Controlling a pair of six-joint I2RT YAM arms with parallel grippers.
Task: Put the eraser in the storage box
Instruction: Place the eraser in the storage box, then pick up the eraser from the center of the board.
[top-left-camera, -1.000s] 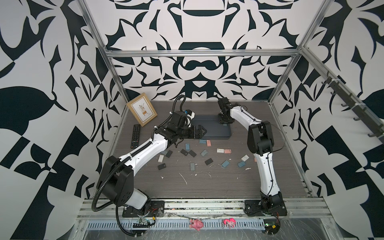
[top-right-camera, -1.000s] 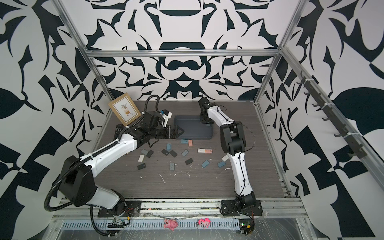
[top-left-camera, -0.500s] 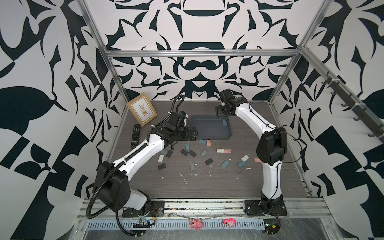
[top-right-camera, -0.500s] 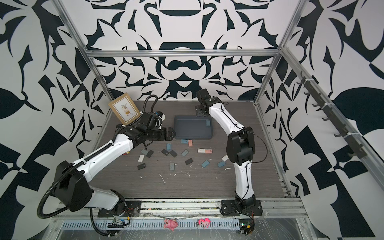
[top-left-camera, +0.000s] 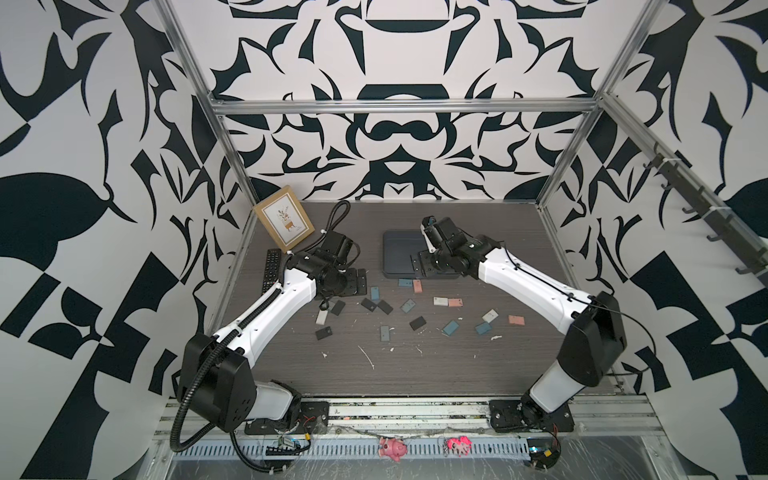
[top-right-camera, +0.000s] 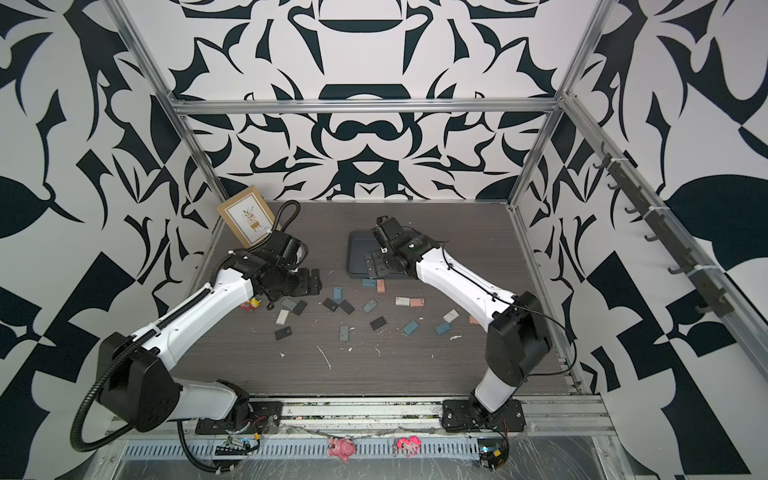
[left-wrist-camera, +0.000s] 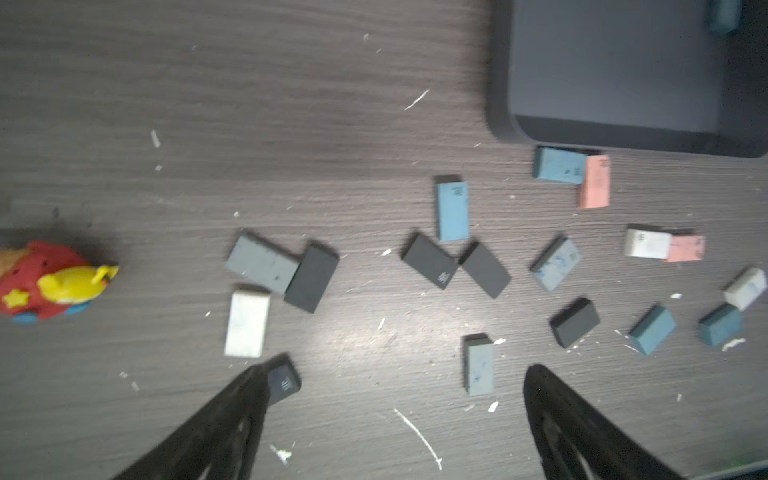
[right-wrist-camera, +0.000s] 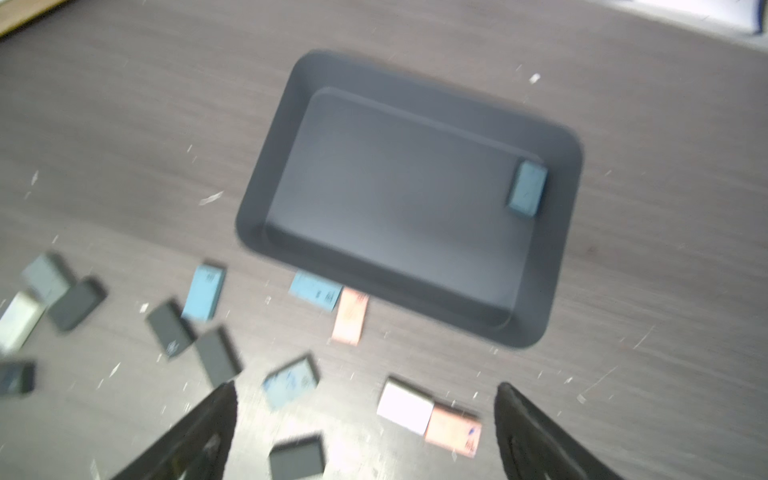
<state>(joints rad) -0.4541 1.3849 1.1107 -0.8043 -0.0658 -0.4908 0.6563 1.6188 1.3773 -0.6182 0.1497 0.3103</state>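
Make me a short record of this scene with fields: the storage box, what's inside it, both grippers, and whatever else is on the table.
Storage box: shallow dark grey plastic tray
Inside: one blue rectangular eraser, near a corner
Left gripper: open, empty, above loose erasers
Right gripper: open, empty, near the tray
Outside the box: many scattered blue, black, white and pink erasers
Other items: tan picture frame, black remote control, red and yellow toy

Roughly nineteen erasers (left-wrist-camera: 453, 212), one storage box (top-left-camera: 395, 253), one picture frame (top-left-camera: 284, 218), one remote (top-left-camera: 272, 270), one toy (left-wrist-camera: 45, 282)
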